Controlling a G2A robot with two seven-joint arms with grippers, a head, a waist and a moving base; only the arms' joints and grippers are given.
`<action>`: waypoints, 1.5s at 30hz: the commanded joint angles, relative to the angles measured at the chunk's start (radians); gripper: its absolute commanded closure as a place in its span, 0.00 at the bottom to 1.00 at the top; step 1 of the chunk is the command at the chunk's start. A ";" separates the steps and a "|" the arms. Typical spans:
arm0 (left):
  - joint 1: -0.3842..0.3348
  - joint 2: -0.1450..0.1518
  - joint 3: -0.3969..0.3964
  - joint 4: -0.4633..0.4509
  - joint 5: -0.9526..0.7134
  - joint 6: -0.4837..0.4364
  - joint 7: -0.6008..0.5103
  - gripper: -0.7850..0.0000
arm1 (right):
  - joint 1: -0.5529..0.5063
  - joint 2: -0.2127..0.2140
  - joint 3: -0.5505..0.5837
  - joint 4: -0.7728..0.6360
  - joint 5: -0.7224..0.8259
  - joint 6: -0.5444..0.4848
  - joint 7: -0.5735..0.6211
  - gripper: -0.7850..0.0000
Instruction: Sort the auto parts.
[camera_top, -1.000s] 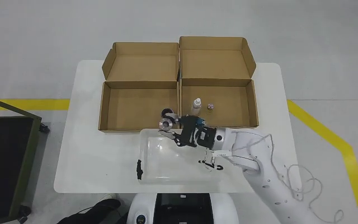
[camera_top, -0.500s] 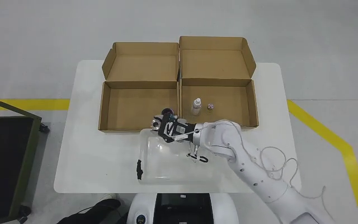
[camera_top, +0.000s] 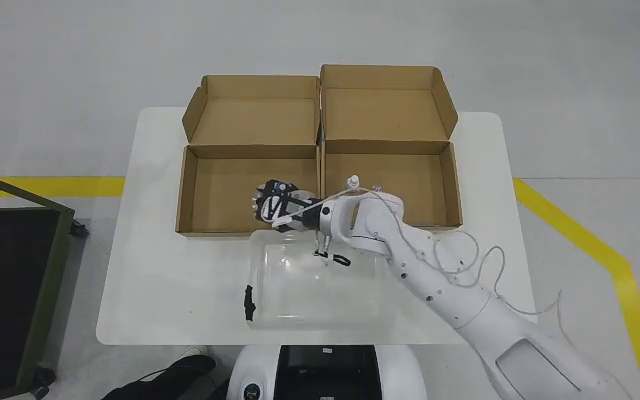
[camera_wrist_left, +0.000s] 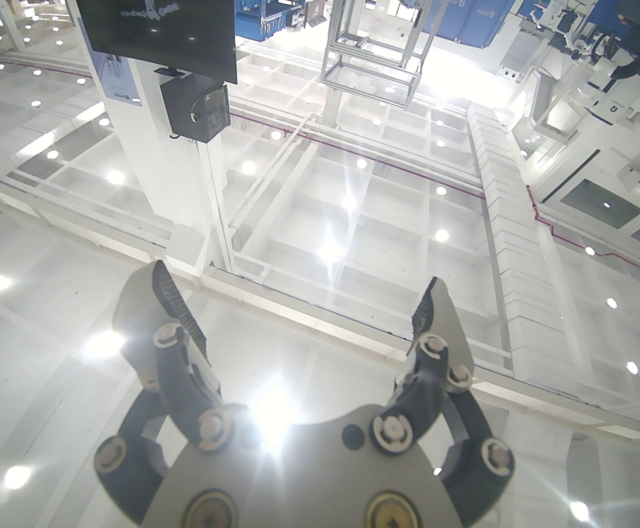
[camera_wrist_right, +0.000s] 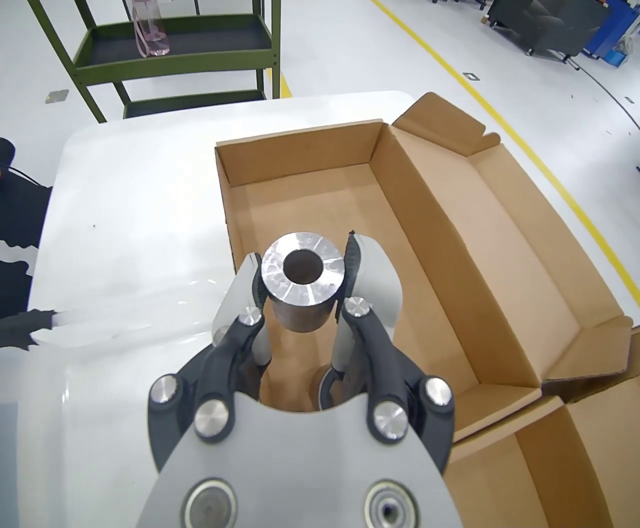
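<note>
A short metal cylinder with a centre hole (camera_wrist_right: 303, 285) is held in my right gripper (camera_wrist_right: 303, 260), which is shut on its sides. In the top view the right gripper (camera_top: 272, 203) hangs over the near right part of the left cardboard box (camera_top: 215, 190). Under the gripper a round part (camera_wrist_right: 325, 387) lies in that box, mostly hidden. The right cardboard box (camera_top: 420, 190) holds a small white bottle-shaped part (camera_top: 352, 184) and a small round part (camera_top: 377, 190). My left gripper (camera_wrist_left: 297, 280) is open, holds nothing and points up at a ceiling.
A clear plastic bin (camera_top: 300, 285) lies on the white table (camera_top: 150, 250) in front of the boxes, with a black piece (camera_top: 248, 300) at its left edge. Both box lids stand open at the back. A green cart (camera_top: 30, 290) stands left of the table.
The right arm has swung left from above the clear bin to above the left box, carrying the metal cylinder with it.
</note>
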 joint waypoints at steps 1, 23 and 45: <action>0.000 0.000 0.000 0.000 0.000 0.000 0.000 0.00 | 0.025 -0.014 -0.021 0.035 -0.005 0.012 0.005 1.00; 0.000 0.000 0.000 0.000 0.000 0.000 0.000 0.00 | 0.159 -0.136 -0.132 0.314 -0.007 0.010 0.069 0.83; 0.000 0.000 0.000 0.000 0.000 0.000 0.000 0.00 | 0.153 -0.151 -0.058 0.276 -0.034 -0.010 0.053 0.58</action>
